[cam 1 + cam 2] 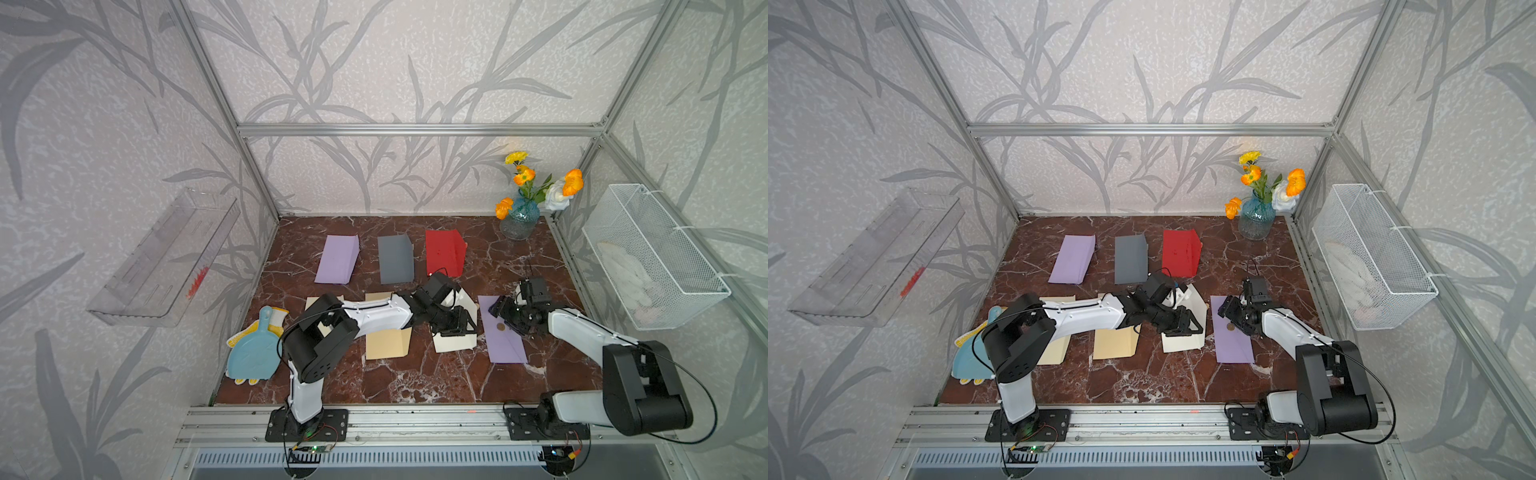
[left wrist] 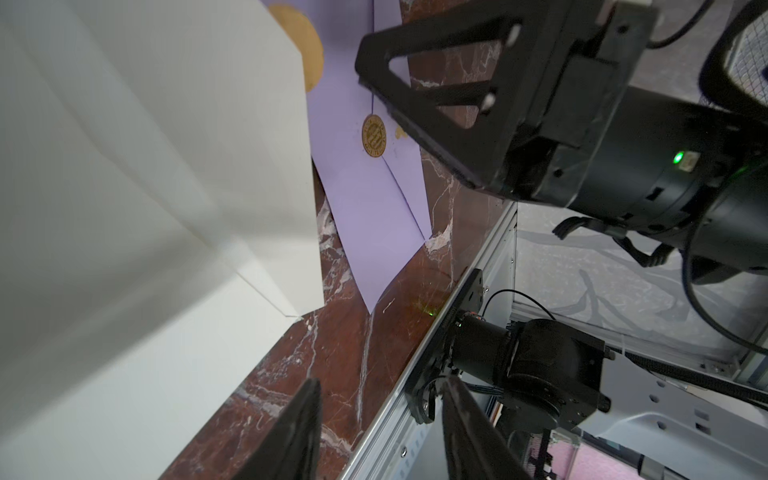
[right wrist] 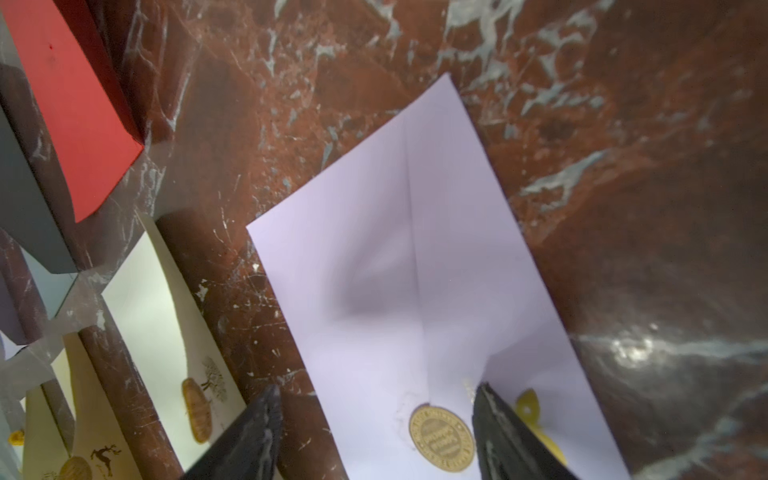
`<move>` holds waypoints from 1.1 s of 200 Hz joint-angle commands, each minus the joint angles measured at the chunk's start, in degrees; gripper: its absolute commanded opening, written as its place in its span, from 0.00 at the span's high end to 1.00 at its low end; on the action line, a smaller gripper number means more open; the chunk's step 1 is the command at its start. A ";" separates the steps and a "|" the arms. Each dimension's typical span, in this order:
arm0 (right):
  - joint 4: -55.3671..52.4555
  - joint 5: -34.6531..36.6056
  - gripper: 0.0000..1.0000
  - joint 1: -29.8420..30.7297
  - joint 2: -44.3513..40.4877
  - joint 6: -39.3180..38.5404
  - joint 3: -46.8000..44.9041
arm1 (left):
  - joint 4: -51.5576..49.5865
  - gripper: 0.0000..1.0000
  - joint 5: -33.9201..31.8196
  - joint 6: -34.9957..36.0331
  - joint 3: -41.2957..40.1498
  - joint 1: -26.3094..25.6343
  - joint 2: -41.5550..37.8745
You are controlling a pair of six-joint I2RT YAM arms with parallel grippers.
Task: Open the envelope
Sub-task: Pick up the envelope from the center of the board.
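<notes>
Purple envelope (image 1: 505,336), flat, gold seal (image 3: 441,438) between the spread right gripper (image 3: 376,390) jaws; left gripper (image 2: 380,382) spread, empty, beside white envelope (image 1: 455,343).

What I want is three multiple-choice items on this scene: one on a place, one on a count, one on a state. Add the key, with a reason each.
1. Where does the vase stand?
A. back right corner of the table
B. front left corner
C. middle of the front edge

2. How many envelopes lie in the back row?
A. two
B. three
C. five

3. How is the right gripper?
A. shut on the vase
B. shut on a flower
C. open

Key:
1 A, it stands by the back wall at the table's right edge.
2 B, the purple envelope, the grey envelope and the red envelope.
3 C, its fingers stand apart on either side of the gold seal on the sealed envelope.
</notes>
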 commanded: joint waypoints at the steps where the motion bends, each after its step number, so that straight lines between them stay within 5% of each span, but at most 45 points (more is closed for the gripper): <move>1: 4.62 -2.24 0.27 -1.96 2.42 1.27 1.08 | 3.61 0.53 -4.00 -4.85 1.58 -3.10 -0.31; 83: 14.67 -7.92 0.29 -8.36 7.75 5.87 -7.01 | 8.57 0.49 -16.59 -12.03 0.42 -8.34 2.61; 177: 0.58 -0.99 0.27 -10.49 -22.83 7.82 -17.50 | 11.15 0.49 -17.46 -13.36 0.34 -10.37 5.26; 220: 0.36 -1.04 0.27 -10.49 -24.29 6.42 -18.88 | 11.34 0.49 -18.29 -13.38 -1.09 -10.42 4.85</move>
